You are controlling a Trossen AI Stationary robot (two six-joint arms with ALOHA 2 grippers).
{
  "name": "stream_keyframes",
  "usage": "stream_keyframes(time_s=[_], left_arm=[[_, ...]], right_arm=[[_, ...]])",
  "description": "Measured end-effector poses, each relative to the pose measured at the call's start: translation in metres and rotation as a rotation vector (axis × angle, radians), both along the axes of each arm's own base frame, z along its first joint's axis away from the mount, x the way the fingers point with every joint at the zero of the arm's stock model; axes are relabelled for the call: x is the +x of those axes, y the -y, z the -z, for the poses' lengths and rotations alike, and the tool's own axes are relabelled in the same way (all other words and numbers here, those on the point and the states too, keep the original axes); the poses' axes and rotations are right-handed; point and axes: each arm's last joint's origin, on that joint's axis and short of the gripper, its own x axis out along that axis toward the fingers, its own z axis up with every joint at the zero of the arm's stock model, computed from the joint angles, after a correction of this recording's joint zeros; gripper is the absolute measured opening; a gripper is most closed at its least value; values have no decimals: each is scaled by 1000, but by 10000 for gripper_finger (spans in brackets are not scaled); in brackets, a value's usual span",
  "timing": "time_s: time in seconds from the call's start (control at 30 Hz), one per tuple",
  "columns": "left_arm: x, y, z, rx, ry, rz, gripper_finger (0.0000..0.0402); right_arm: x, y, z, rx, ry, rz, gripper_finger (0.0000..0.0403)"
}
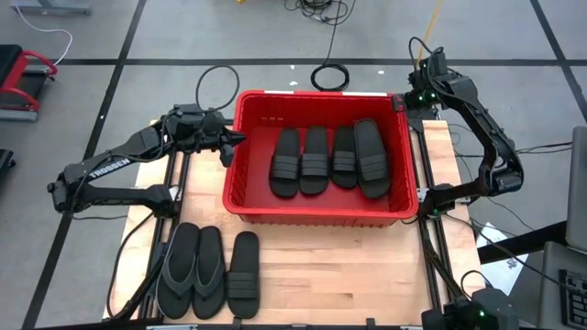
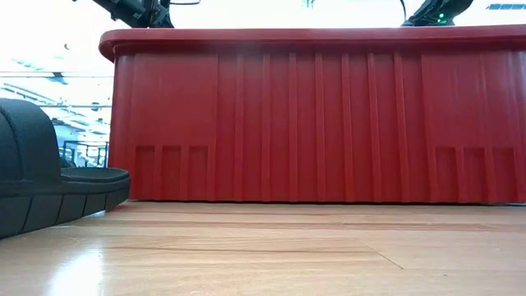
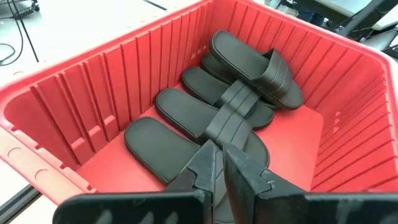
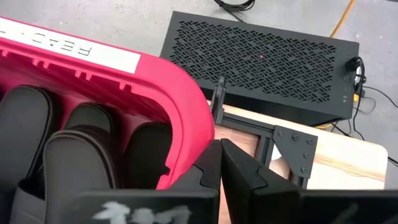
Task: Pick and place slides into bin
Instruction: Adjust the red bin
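The red bin (image 1: 246,197) stands at the middle of the table. Several black slides (image 1: 315,160) with ribbed straps lie side by side on its floor, and also show in the left wrist view (image 3: 205,115). Two greyer flip-flops (image 1: 193,270) and one black slide (image 1: 244,275) lie flat on the table near its front left. My left gripper (image 1: 240,137) is shut and empty just above the bin's left rim, pointing into the bin (image 3: 221,163). My right gripper (image 1: 408,99) is shut and empty outside the bin's far right corner (image 4: 219,155).
The bin's tall ribbed wall (image 2: 312,115) fills the low view, with a sandal (image 2: 41,177) at its left. Bare wood (image 1: 348,270) lies in front of the bin. A black perforated box (image 4: 267,59) stands on the floor beyond the table's far right corner.
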Motion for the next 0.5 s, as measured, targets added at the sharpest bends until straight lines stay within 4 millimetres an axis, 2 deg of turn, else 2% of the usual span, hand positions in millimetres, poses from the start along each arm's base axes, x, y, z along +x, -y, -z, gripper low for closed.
stream_keyframes(time_s=[0.3, 0.5], left_arm=[[0, 0, 0, 1, 1, -1, 26], [0, 0, 0, 1, 1, -1, 26]], right_arm=[[5, 6, 15, 38, -106, 8, 0], [6, 4, 17, 66, -60, -29, 0]])
